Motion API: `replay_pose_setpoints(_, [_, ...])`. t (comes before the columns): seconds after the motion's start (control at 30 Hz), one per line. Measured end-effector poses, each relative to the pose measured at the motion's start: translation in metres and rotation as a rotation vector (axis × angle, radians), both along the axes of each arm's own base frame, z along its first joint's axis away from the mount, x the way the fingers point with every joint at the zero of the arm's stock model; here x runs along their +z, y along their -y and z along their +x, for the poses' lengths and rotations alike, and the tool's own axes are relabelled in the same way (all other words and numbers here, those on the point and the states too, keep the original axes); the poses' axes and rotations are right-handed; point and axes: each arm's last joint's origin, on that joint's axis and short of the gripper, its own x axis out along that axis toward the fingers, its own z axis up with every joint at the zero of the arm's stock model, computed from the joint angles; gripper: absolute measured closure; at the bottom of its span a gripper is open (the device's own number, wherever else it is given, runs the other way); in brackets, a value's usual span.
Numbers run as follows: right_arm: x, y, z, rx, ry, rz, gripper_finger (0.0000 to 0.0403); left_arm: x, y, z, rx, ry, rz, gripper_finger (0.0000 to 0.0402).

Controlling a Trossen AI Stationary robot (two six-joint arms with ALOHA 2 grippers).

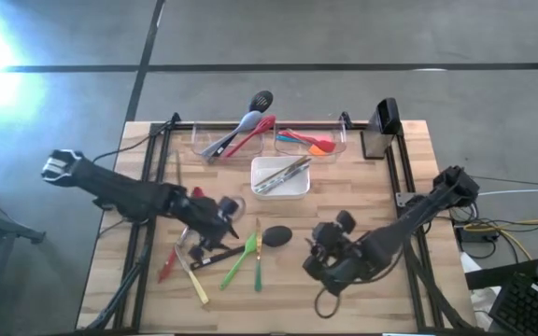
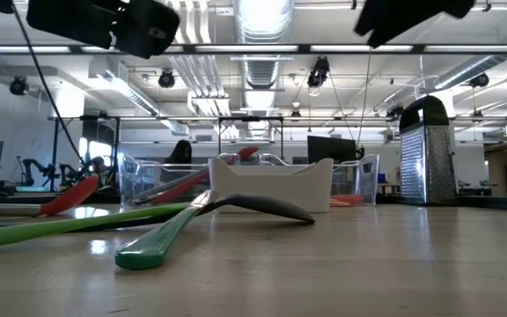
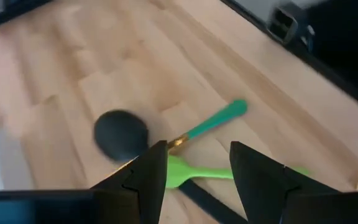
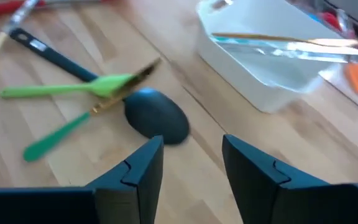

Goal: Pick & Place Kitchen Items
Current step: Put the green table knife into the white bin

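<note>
Green spoon nearest, slim, lying flat on bench; black ladle beside it. Left hand open, empty; right hand open, empty.

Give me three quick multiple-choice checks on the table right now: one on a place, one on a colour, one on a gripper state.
1. Where is the white dish?
A. just in front of the two clear bins
B. at the near edge
C. under the left arm

2. What colour is the handle of the dark-headed spoon?
A. red
B. black
C. yellow

3. How do the right gripper fingers stand?
A. clamped on the spoon
B. apart, holding nothing
C. shut empty

Key: 1 A, the high view shows it below the bins; 2 B, black handle; 3 B, a bare gap shows between them.
</note>
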Motion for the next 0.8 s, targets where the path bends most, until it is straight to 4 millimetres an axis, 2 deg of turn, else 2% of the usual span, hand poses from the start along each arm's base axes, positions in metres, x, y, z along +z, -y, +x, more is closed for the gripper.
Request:
replay_pose_setpoints(0.2, [0.014, 0.001, -0.038, -0.046, -0.011, -0.035, 0.0252, -0.001, 0.024, 0.037, -0.120, -0.023, 0.162, 0.0223])
replay_pose_setpoints(0.4, [0.026, 0.001, -0.068, -0.069, 0.043, -0.064, 0.0252, -0.011, 0.034, 0.069, -0.186, -0.132, 0.268, 0.0225])
replay_pose_setpoints(0.57, [0.026, 0.000, -0.075, -0.055, 0.074, -0.084, 0.0252, -0.023, 0.044, 0.092, -0.253, -0.192, 0.342, 0.0225])
replay_pose_setpoints(0.8, [0.014, 0.003, -0.078, -0.057, 0.040, -0.105, 0.0252, -0.029, 0.057, 0.115, -0.340, -0.253, 0.408, 0.0227])
